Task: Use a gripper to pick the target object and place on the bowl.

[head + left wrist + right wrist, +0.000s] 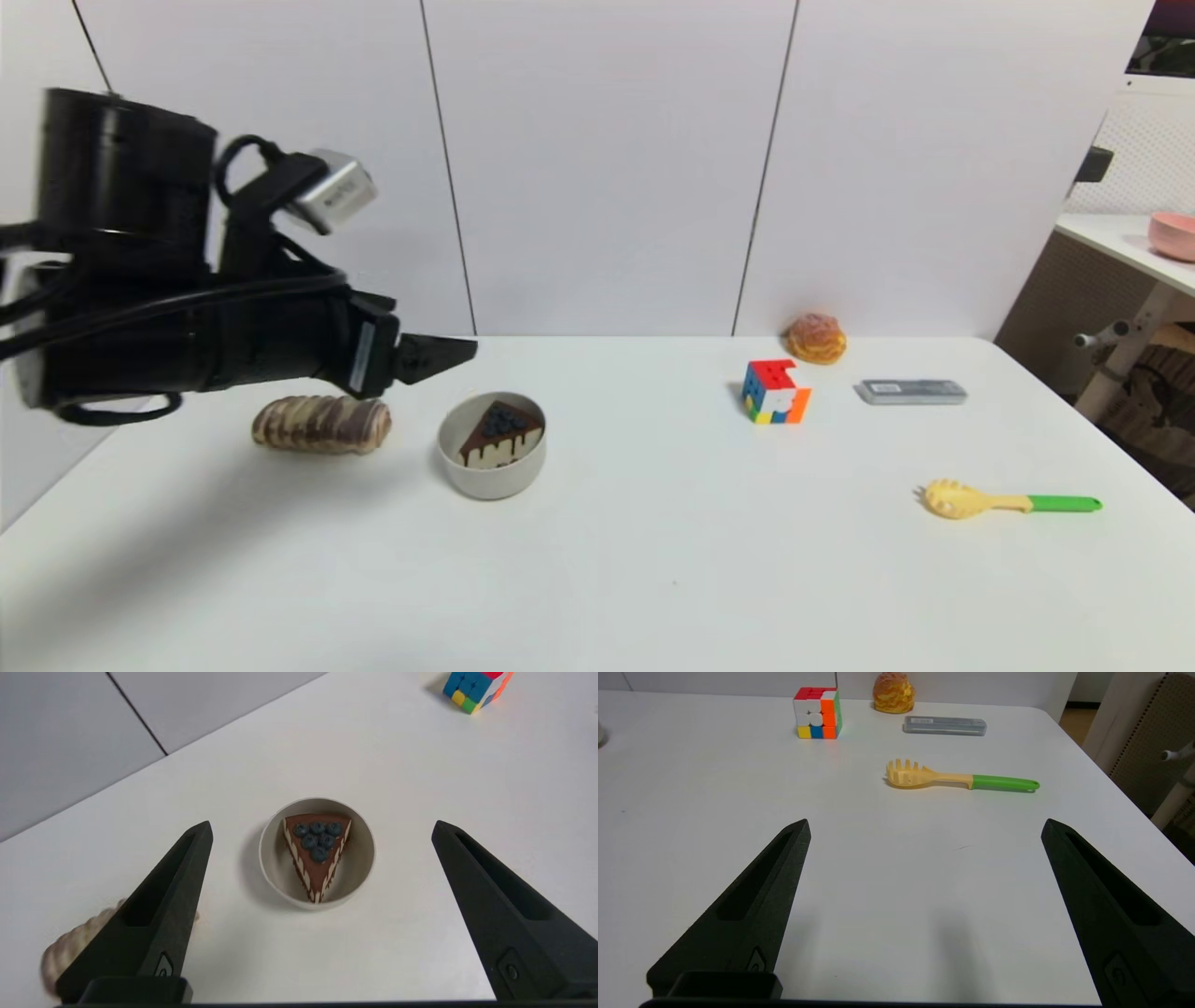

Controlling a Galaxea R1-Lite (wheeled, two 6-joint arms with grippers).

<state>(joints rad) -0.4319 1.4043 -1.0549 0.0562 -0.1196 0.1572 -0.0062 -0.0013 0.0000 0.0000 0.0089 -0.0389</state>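
Observation:
The chocolate cake slice (500, 431) with blueberries lies inside the small grey-white bowl (464, 469) on the white table. In the left wrist view the cake slice (316, 851) sits in the bowl (275, 868), its point toward the camera. My left gripper (457, 353) hovers above and to the left of the bowl, open and empty; its jaws stand wide apart in the left wrist view (322, 828). My right gripper (924, 828) is open and empty over bare table, out of the head view.
A striped bread roll (321, 424) lies left of the bowl. A colour cube (775, 391), an orange puff pastry (816, 338), a grey flat case (912, 391) and a yellow-green pasta fork (1008, 501) lie at the right. A pink bowl (1173, 234) stands on a side table.

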